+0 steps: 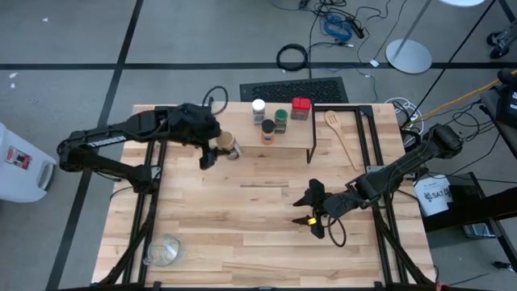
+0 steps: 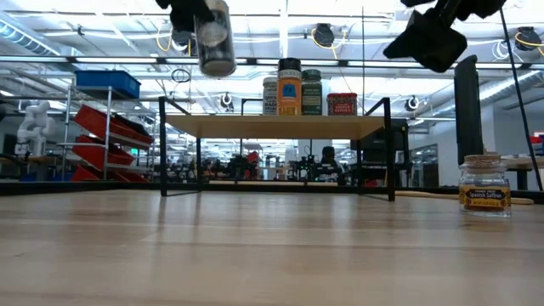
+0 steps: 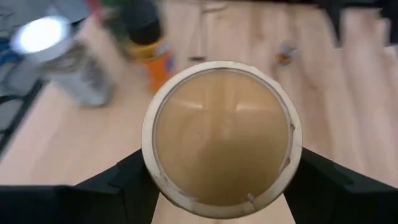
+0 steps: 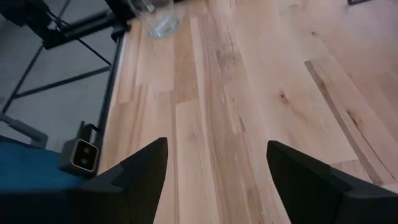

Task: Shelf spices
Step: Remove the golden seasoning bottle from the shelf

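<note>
Beside the shelf [image 1: 279, 137], tan-lidded spice jar [image 1: 227, 145] clamped aloft in left gripper [image 1: 212, 152]; right gripper [image 1: 315, 212] apart, empty.

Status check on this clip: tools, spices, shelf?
Left tool shut on tan-lid jar, lifted near shelf. Right tool open, empty. Four spices shelved; one jar on table.

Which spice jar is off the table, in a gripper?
The tan-lidded jar, shut in the left gripper and lifted beside the shelf. Four containers stand on the shelf; another stands on the table.
</note>
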{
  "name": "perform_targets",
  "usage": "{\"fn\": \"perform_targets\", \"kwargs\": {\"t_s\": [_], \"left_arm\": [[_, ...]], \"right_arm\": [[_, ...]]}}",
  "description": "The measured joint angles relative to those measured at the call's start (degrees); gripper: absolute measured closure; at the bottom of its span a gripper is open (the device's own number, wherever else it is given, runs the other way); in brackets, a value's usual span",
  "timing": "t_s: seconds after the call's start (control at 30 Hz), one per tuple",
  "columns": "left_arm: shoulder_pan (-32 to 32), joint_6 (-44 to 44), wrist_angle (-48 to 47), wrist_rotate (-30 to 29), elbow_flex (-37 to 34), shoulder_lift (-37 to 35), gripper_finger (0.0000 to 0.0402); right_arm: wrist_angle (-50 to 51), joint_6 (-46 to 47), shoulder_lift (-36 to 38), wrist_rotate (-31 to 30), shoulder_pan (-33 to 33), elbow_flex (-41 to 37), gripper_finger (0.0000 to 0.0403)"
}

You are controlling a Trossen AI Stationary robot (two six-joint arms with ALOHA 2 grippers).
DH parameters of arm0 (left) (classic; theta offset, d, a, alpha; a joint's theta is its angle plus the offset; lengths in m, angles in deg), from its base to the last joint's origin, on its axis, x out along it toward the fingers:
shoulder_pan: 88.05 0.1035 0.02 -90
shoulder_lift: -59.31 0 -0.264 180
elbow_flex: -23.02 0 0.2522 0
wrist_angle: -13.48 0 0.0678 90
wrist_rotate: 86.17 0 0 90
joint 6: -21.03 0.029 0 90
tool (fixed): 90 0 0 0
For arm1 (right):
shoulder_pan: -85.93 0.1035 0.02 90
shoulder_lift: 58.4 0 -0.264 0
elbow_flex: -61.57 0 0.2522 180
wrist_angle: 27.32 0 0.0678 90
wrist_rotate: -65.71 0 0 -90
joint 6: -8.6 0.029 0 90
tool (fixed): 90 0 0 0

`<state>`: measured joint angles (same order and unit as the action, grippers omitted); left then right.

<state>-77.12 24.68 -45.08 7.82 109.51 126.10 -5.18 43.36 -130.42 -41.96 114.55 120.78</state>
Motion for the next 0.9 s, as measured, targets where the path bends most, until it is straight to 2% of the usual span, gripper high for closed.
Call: {"fn": "perform_targets", "kwargs": {"t_s": [0.17, 0.33, 0.53, 0.67, 0.9], "left_arm": [[-7.87, -4.32, -1.20, -2.01, 0.00, 1.18, 0.0125], [-15.68, -9.35, -4.60, -9.90, -1.12, 1.74, 0.0125], [-22.78, -17.90, -6.22, -15.90, -7.48, 1.77, 0.0125], [-25.99, -22.79, -5.72, -17.58, -12.69, 1.81, 0.0125], [-29.48, -27.39, 3.22, -17.82, -21.15, 1.81, 0.0125]], "right_arm": [[0.03, -0.31, 1.29, 0.00, 0.00, 0.00, 0.0142], [0.07, -1.28, 1.33, -0.02, 0.00, 0.00, 0.0142], [0.11, -1.40, 1.33, -0.02, 0.00, 0.00, 0.0142], [0.11, -1.40, 1.33, -0.02, 0.00, 0.00, 0.0142], [0.11, -1.40, 1.33, -0.21, 0.00, 0.00, 0.0142]]}}
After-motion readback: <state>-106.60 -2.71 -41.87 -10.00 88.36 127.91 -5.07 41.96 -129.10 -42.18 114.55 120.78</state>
